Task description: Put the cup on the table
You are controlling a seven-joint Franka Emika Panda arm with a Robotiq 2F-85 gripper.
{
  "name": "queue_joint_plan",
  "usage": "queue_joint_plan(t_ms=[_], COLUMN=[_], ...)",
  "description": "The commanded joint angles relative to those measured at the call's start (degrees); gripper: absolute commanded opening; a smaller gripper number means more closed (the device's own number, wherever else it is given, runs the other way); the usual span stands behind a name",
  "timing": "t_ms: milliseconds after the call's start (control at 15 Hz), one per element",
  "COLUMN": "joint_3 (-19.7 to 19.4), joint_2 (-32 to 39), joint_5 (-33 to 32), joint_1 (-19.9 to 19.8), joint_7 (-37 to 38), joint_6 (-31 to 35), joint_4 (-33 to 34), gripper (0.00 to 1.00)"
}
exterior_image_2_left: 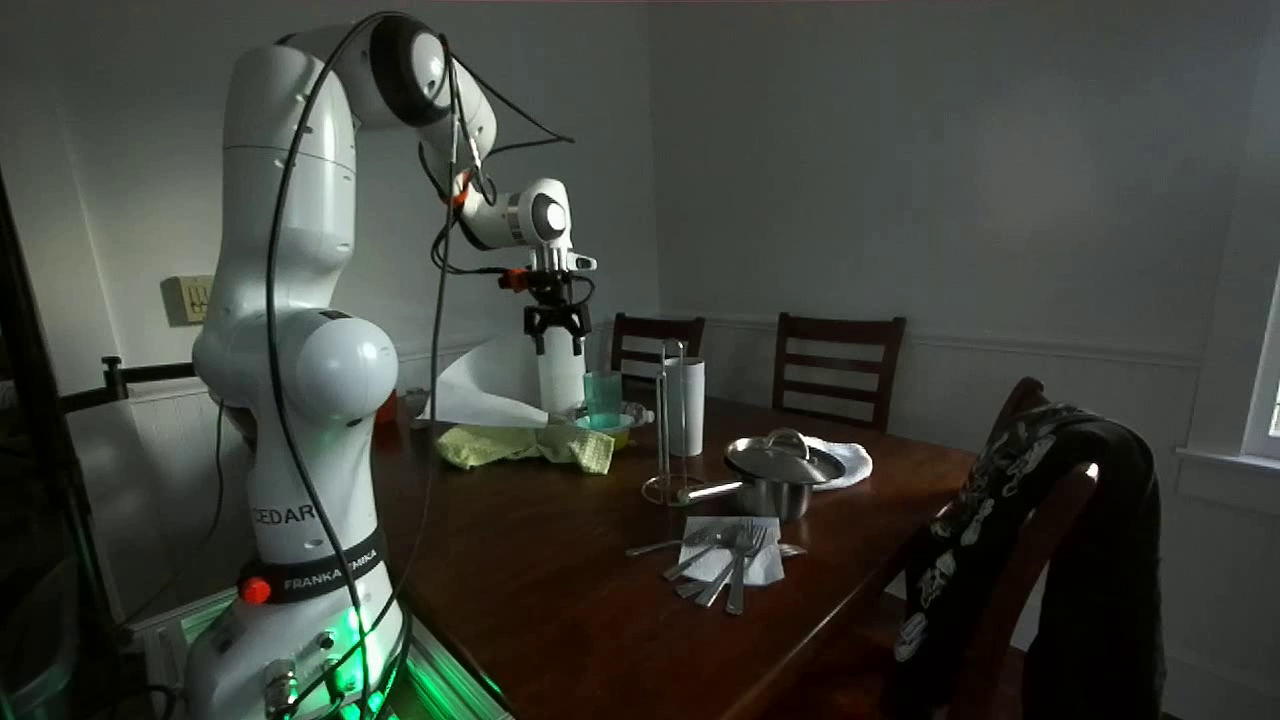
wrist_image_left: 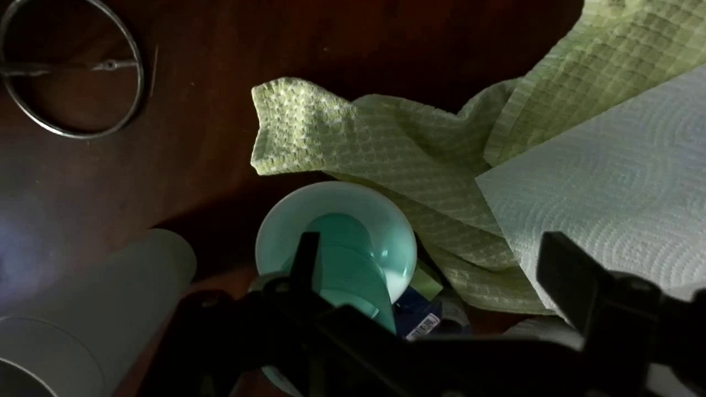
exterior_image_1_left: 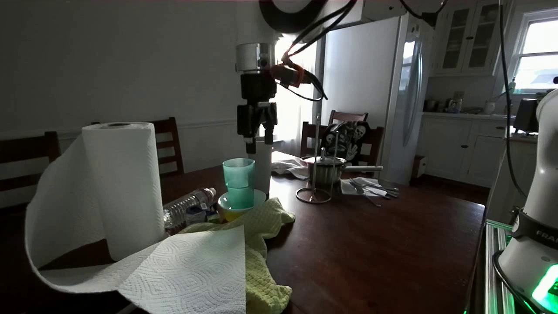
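The cup (exterior_image_1_left: 239, 183) is a translucent mint-green tumbler with a line around its middle. It stands upright in a pale bowl (exterior_image_1_left: 223, 204) on the dark brown table (exterior_image_1_left: 370, 244). The cup also shows in an exterior view (exterior_image_2_left: 603, 398) and in the wrist view (wrist_image_left: 347, 270), partly hidden there by a finger. My gripper (exterior_image_1_left: 260, 144) is open and empty, pointing down above the cup's level. It also shows in an exterior view (exterior_image_2_left: 559, 345). In the wrist view the gripper (wrist_image_left: 433, 248) has its fingers wide apart, with one finger overlapping the cup in the picture.
A white cylindrical container (wrist_image_left: 105, 309) stands beside the bowl. A paper towel roll (exterior_image_1_left: 124, 187), a bottle (exterior_image_1_left: 187, 207) and a yellow-green cloth (exterior_image_1_left: 266, 218) lie close by. A wire holder (exterior_image_2_left: 662, 430), lidded pot (exterior_image_2_left: 785, 475) and cutlery (exterior_image_2_left: 735, 560) stand farther along.
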Motion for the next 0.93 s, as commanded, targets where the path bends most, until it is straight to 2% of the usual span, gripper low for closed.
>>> queue_joint_plan(t_ms=[0, 267, 733, 800, 867], joint_3=[-0.70, -0.91, -1.72, -1.91, -2.08], joint_2=[5.66, 10.21, 15.46, 15.94, 16.35], joint_5=[-3.55, -4.58, -5.14, -5.25, -5.35], joint_1=[1.28, 1.72, 2.35, 2.41, 2.49], joint_7=[-6.60, -11.27, -14.41, -14.47, -14.53], joint_6=[1.14, 3.69, 5.91, 6.21, 6.50], joint_4=[4.88, 8.39, 12.75, 13.09, 13.40], gripper=[1.00, 1.00, 1.00, 0.98, 0.82])
